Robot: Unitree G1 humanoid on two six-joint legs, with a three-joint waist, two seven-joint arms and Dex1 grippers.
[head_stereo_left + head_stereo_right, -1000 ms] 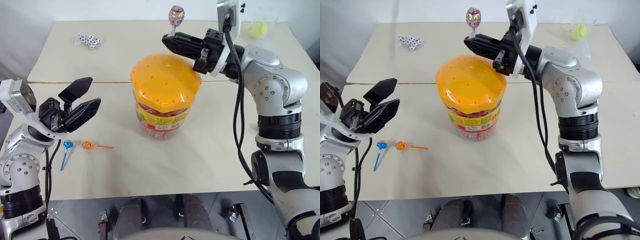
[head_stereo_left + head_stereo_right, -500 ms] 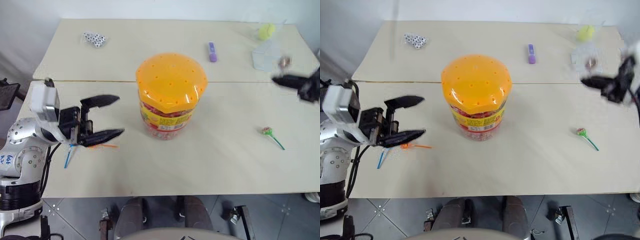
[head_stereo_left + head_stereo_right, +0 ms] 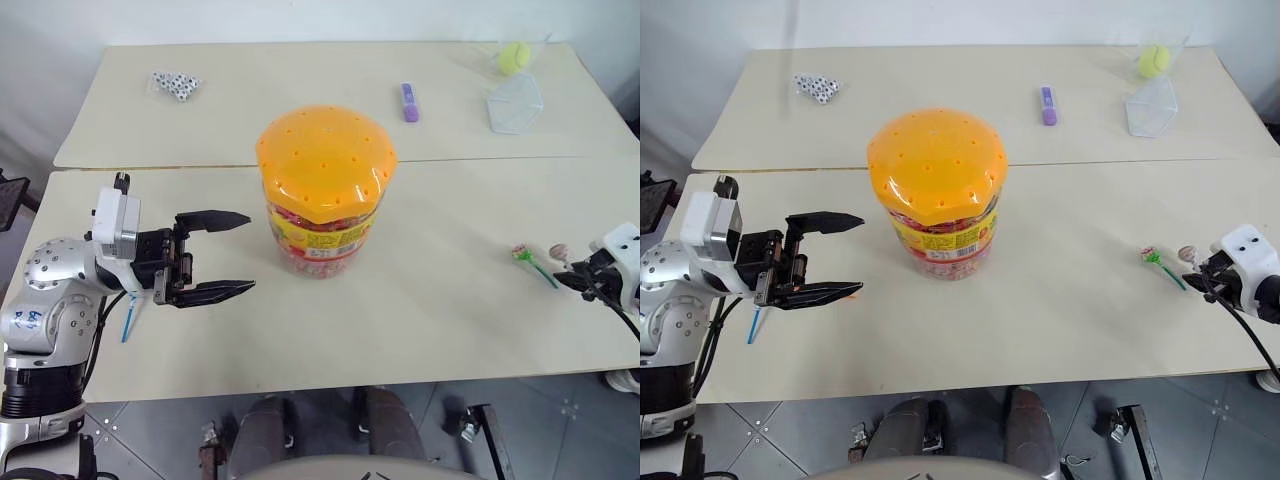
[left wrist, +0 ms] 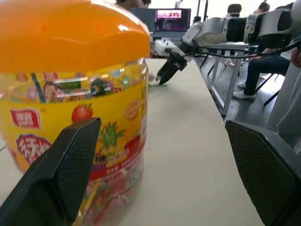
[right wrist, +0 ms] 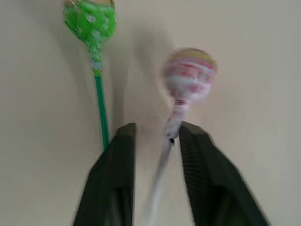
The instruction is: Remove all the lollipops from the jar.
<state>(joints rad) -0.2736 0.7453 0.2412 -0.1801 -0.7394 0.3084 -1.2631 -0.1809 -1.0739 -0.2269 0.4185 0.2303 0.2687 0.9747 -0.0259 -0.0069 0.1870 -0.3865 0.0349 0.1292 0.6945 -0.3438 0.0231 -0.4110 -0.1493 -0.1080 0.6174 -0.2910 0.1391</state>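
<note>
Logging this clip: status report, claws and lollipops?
Left claw open beside jar. Right claw parted around pink lollipop, beside green lollipop on table. Jar lid on. Nothing in the way.

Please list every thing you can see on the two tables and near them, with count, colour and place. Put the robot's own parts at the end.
jar: one, clear, orange lid, table middle.
pink lollipop: one, between the right gripper's open fingers.
green lollipop: one, beside the pink one.
blue lollipop: one, near edge, behind the left gripper.
purple marker: one, far table.
yellow-green ball: one, far right corner.
clear plastic container: one, near the ball.
black-and-white packet: one, far left.
left gripper: open, empty, pointing at the jar.
right gripper: open, low at the right edge.
</note>
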